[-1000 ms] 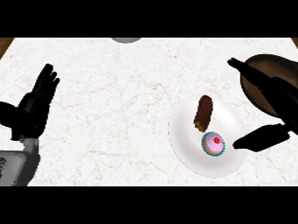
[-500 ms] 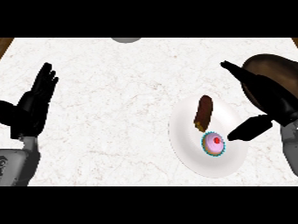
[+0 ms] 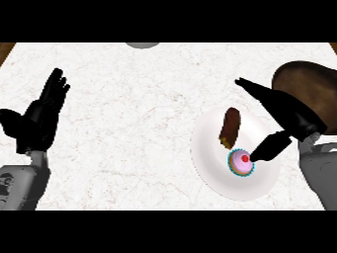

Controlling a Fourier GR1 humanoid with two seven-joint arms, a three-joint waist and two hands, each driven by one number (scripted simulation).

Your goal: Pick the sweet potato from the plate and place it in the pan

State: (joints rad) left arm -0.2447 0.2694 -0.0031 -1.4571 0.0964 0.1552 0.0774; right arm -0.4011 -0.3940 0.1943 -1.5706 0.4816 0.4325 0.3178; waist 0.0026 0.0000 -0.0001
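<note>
A brown sweet potato (image 3: 231,127) lies on the upper left part of a white plate (image 3: 218,170) at the right of the counter. A small cupcake (image 3: 241,162) with pink icing sits just below it on the same plate. The dark round pan (image 3: 318,91) stands at the far right, partly behind my right hand (image 3: 291,114). That hand is open, fingers stretched up and left above the plate's right side, its thumb reaching down beside the cupcake. It touches neither food item that I can see. My left hand (image 3: 36,118) rests open at the left, fingers up.
The counter is pale marble (image 3: 134,123) with wooden edges at the upper corners. A grey round object (image 3: 142,44) shows partly at the top edge, centre left.
My right hand has moved left and slightly down, off the pan and over the plate's right side, with the thumb now by the cupcake. The left hand has hardly moved.
</note>
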